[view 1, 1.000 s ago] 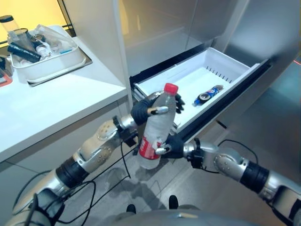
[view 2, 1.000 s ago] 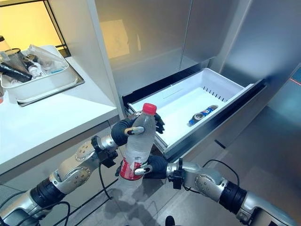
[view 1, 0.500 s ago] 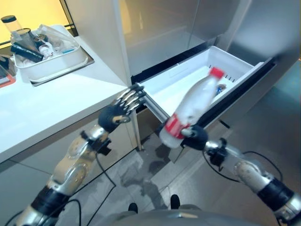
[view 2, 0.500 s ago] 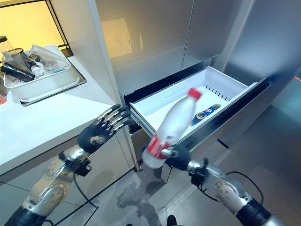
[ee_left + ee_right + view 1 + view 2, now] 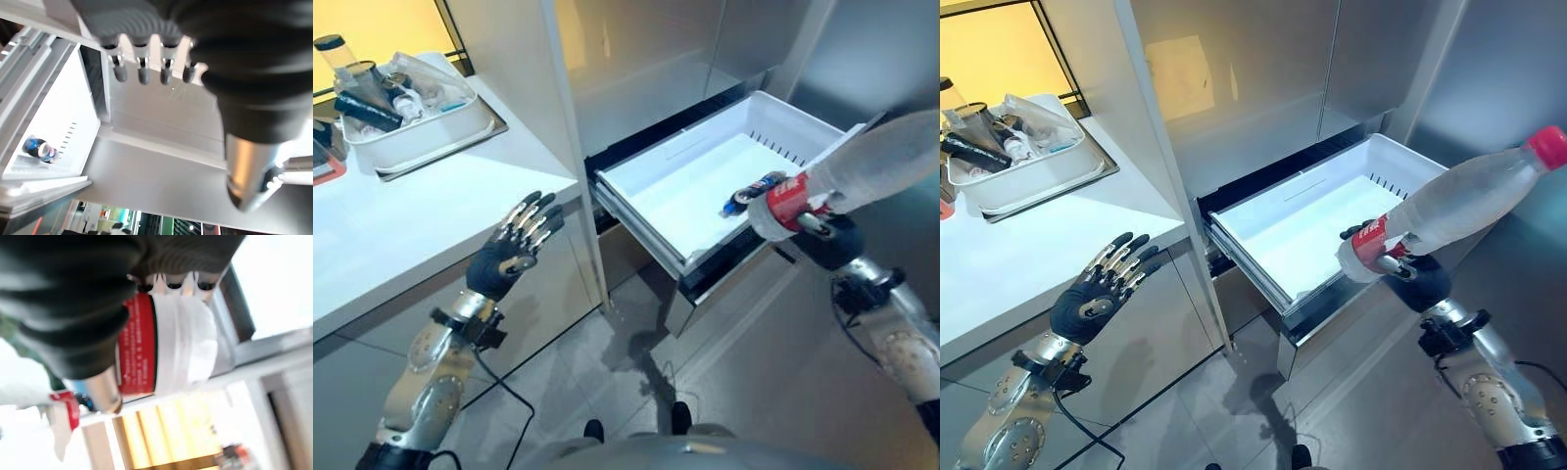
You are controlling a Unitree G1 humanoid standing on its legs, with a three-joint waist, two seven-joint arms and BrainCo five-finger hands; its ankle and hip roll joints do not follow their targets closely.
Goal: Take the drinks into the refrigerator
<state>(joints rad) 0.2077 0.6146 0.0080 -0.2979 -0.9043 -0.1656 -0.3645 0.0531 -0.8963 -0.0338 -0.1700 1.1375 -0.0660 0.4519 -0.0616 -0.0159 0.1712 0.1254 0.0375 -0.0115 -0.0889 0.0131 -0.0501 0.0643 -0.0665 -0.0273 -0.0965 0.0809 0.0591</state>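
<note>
L hand (image 5: 1087, 302) sat lower left of the head views, in front of the counter edge, fingers straight and spread, palm up, holding nothing. Looked parked out of the way so the R arm had room.

R hand (image 5: 1408, 276) was at the right edge, mid height, fingers and thumb curled round the label end of the bottle (image 5: 1459, 203). Clear plastic, red label near the base, red cap. Bottle was tilted, close to lying flat: base toward frame centre, cap up and out to the upper right. Base end hung just over the front right corner of the drawer (image 5: 658, 225); neck was outside it. My read: gripped low on the label bc that's the stiffest part, and tilted flat so it goes in lying down, since the tub is shallow.

Drawer was pulled out at centre frame, white tub, mostly bare floor. One small dark-blue bottle (image 5: 750, 192) lay flat inside near the right, partly behind the held bottle. So one drink was in, and this one wasn't placed yet.

Farther back, upper left: white countertop (image 5: 401, 211) w/ a white tub (image 5: 421, 134) on a metal tray, holding bottles and wrapped items. Prob remaining stock, can't tell which are drinks.
</note>
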